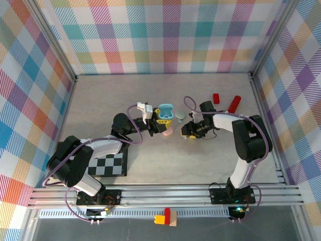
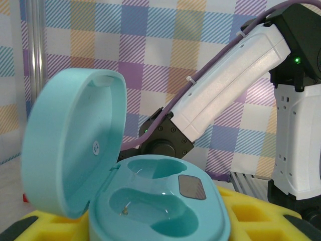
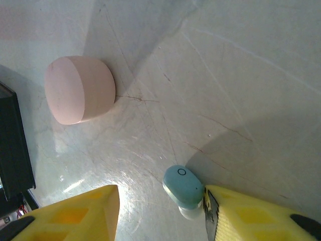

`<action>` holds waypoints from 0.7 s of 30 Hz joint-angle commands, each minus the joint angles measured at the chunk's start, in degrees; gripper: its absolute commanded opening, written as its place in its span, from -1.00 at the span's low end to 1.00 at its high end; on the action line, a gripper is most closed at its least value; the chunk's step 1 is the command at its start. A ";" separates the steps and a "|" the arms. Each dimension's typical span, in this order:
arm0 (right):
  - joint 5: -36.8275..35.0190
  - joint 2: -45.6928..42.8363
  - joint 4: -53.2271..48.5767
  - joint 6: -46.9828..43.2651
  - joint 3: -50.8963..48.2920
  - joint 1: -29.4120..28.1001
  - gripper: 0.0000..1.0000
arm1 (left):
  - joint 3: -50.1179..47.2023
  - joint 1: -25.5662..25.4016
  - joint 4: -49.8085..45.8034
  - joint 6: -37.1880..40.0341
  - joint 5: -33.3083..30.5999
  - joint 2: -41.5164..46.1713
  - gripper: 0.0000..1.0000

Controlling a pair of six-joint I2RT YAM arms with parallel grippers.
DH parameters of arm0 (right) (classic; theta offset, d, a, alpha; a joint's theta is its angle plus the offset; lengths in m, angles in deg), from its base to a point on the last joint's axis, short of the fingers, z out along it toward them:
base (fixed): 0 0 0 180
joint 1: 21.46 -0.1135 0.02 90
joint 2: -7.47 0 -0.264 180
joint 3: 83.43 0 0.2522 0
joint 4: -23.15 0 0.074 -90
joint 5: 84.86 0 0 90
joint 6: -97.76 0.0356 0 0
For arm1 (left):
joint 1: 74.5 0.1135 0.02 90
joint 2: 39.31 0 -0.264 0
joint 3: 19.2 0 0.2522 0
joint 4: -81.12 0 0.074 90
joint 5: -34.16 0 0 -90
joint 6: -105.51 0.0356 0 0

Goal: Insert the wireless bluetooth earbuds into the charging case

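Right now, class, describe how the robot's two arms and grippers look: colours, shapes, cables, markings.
The left arm and right arm share white shell links joined by rounded black joints. A purple cable loops along each. The gripper fingers are yellow blocks with square recesses. A small green light glows on the right arm's black joint.

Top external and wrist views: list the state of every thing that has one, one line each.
charging case: lid open, both wells empty.
earbud: out of the case, lying loose on the table.
pink case: shut, lying on the table.
left gripper: jaws shut on the charging case.
right gripper: jaws open, the earbud between them against one side, not clamped.
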 commanded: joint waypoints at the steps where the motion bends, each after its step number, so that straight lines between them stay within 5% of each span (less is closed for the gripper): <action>1: 1.99 -0.86 -0.75 0.56 -0.30 -0.09 -0.05 | 0.64 0.63 3.23 -0.25 1.09 0.80 -0.15; 8: -5.28 -3.92 -0.75 1.74 0.23 -0.02 0.05 | 0.45 0.64 3.16 -0.16 1.14 0.93 -0.15; 21: -1.25 3.42 -3.61 -1.95 6.43 -1.91 0.10 | 0.47 0.63 3.13 -0.24 1.33 1.20 -0.15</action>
